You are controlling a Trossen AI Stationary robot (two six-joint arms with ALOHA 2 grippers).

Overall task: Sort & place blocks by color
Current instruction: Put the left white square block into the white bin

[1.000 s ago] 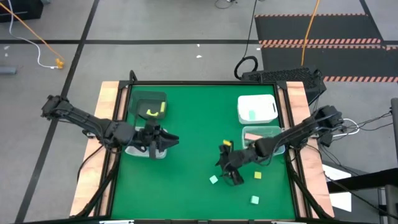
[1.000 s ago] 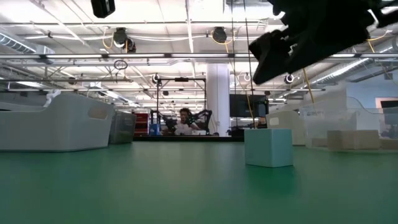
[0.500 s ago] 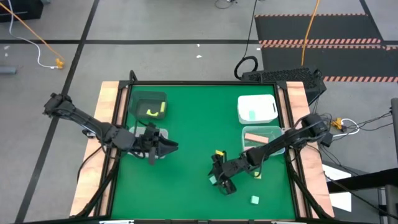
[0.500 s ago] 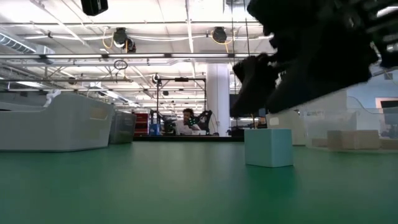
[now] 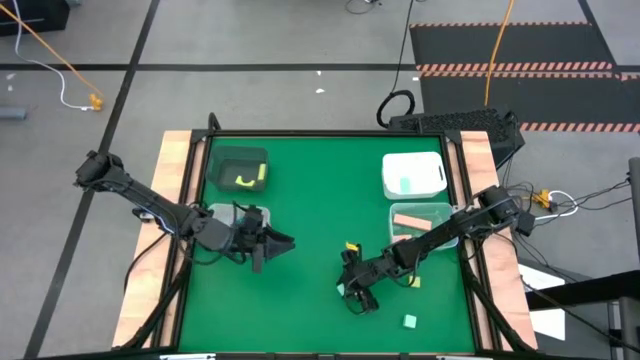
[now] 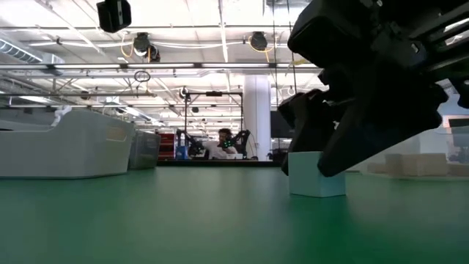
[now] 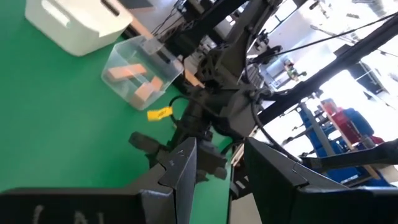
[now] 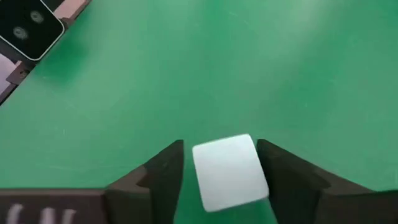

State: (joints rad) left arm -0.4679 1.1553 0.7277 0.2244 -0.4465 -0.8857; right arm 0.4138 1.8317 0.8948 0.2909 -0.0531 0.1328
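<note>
A mint-green cube (image 8: 229, 173) sits on the green mat (image 5: 310, 200) at the near middle. My right gripper (image 8: 219, 144) is low over it, open, one finger on either side. Whether the fingers touch the cube, I cannot tell. In the low view the same cube (image 6: 311, 180) shows half behind that gripper. A second mint block (image 5: 409, 321) lies nearer the front edge, and a yellow block (image 5: 415, 283) lies beside the right arm. My left gripper (image 5: 283, 240) hovers at the mat's left, fingers a little apart (image 7: 219, 149) with nothing between them.
A dark bin (image 5: 240, 168) with yellow pieces stands at the far left. A white bin (image 5: 413, 174) with a mint block is at the far right. In front of it a clear bin (image 5: 420, 218) holds pink blocks. Another white bin (image 5: 222, 222) lies under my left arm.
My right gripper has come down and toward the table's near-left, settling around the mint-green cube, which has stayed in place. My left gripper has drifted a little toward the table's near edge and right.
</note>
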